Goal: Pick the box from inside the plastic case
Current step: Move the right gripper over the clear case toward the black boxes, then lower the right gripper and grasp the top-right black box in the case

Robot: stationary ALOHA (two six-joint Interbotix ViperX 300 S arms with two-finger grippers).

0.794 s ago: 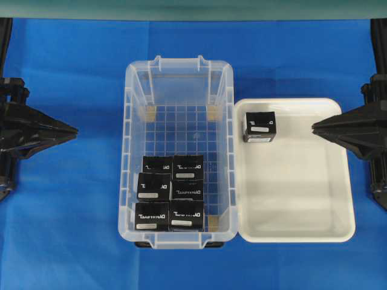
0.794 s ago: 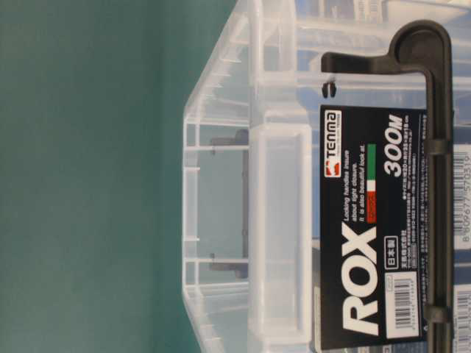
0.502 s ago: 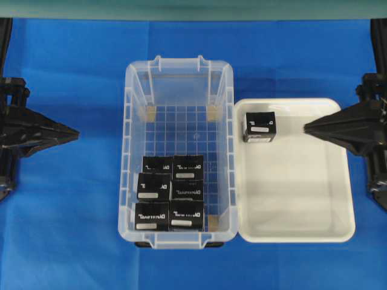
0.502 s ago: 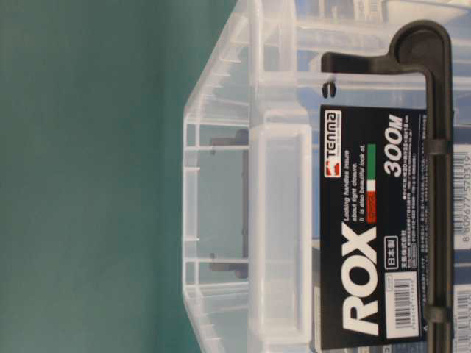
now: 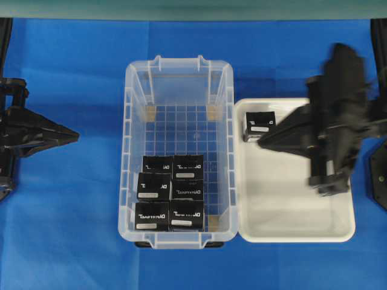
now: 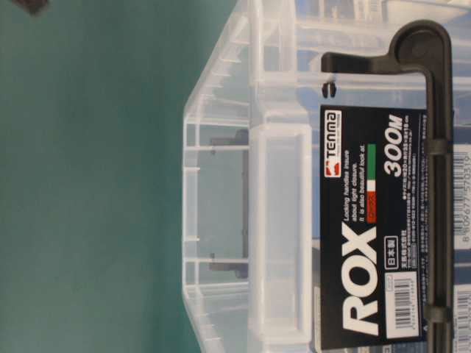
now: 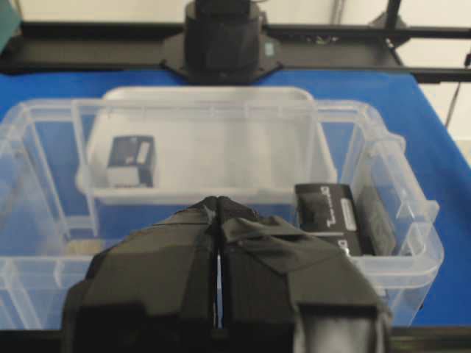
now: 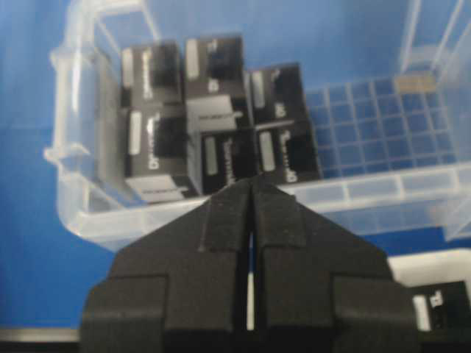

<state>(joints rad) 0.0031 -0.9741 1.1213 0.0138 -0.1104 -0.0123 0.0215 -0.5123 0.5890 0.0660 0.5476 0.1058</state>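
The clear plastic case [image 5: 179, 67] stands mid-table and holds several black boxes [image 5: 170, 193] with white lettering, packed at its near end. They also show in the right wrist view [image 8: 213, 132]. My right gripper [image 5: 261, 142] is shut and empty, raised over the white tray's left part, pointing at the case. In its wrist view the right gripper [image 8: 251, 185] shows its tips together. My left gripper [image 5: 76, 134] is shut and empty, left of the case; in the left wrist view [image 7: 218, 200] it faces the case wall.
A shallow white tray [image 5: 296, 232] sits right of the case and holds one black box [image 5: 259, 125] at its far left corner, partly behind my right gripper. Blue cloth [image 5: 66, 241] covers the table. The table-level view shows only the case's labelled end [image 6: 368, 243].
My right arm has swung left, from over the tray's right part to over its left part. The left arm and the boxes have not moved.
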